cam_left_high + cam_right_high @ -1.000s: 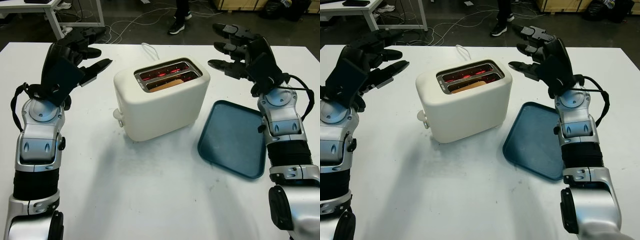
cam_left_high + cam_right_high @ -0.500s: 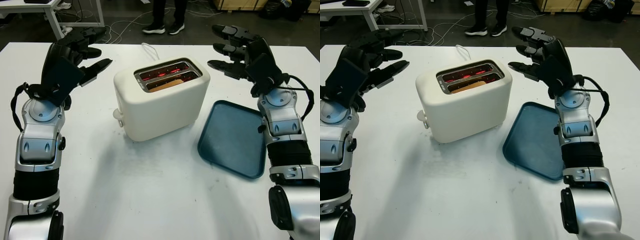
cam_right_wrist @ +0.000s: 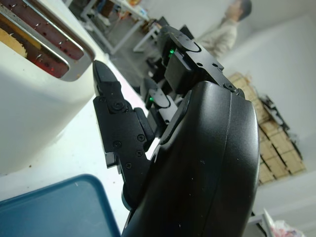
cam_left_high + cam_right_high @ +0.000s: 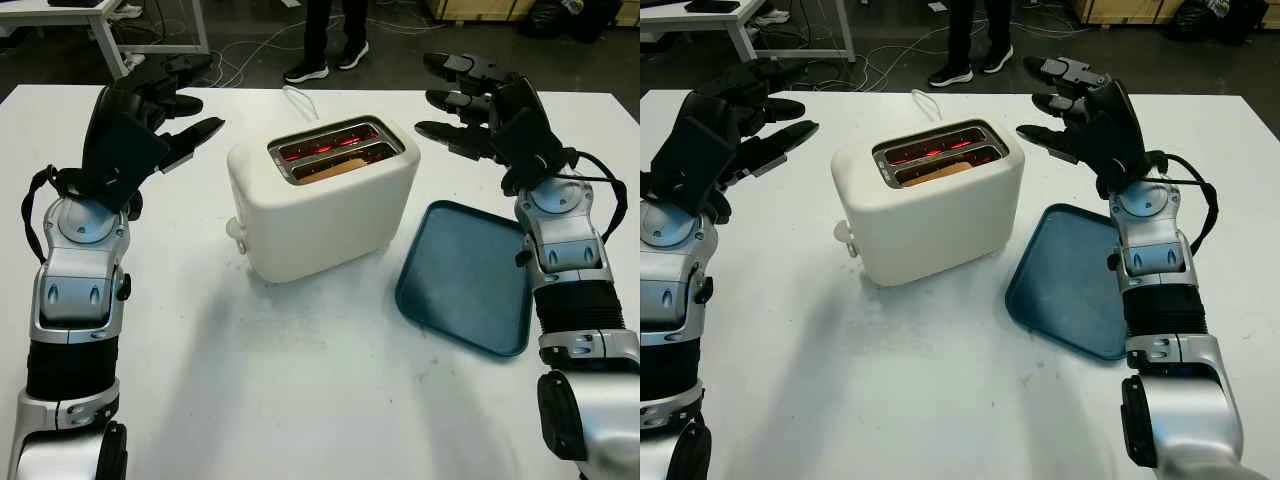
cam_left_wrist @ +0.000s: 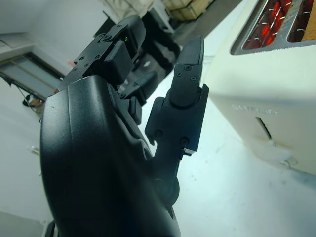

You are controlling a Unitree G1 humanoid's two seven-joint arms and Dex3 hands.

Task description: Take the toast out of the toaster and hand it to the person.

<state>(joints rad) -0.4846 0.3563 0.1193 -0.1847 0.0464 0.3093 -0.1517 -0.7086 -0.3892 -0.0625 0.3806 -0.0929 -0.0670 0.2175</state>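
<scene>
I've got the toaster (image 4: 322, 195) dead centre on the white table (image 4: 300, 400), cream-coloured, rounded corners, a small knob low on its near-left end. Two slots on top, both glowing red inside. One slice of toast (image 4: 335, 168) that I can count, pale tan, sitting low in the nearer slot with just its top edge showing. The farther slot shows only the red glow; I can't tell if anything sits in it.

One tray (image 4: 467, 277), dark blue, rounded rectangle, flat on the table at about 3 o'clock from the toaster, just beside it, nothing on it.

My left hand (image 4: 150, 105) hangs over the table at roughly 10 o'clock from the toaster, well apart from it, fingers extended and holding nothing. My right hand (image 4: 485, 105) is at about 2 o'clock from the toaster, above the far end of the tray, also open with nothing in it, fingertips aimed toward the toaster top. In the right wrist view the black fingers (image 3: 116, 133) reach out with the glowing slots just beyond them.

One person (image 4: 325, 40) stands past the far table edge at 12 o'clock, dark trousers and dark shoes on show.
</scene>
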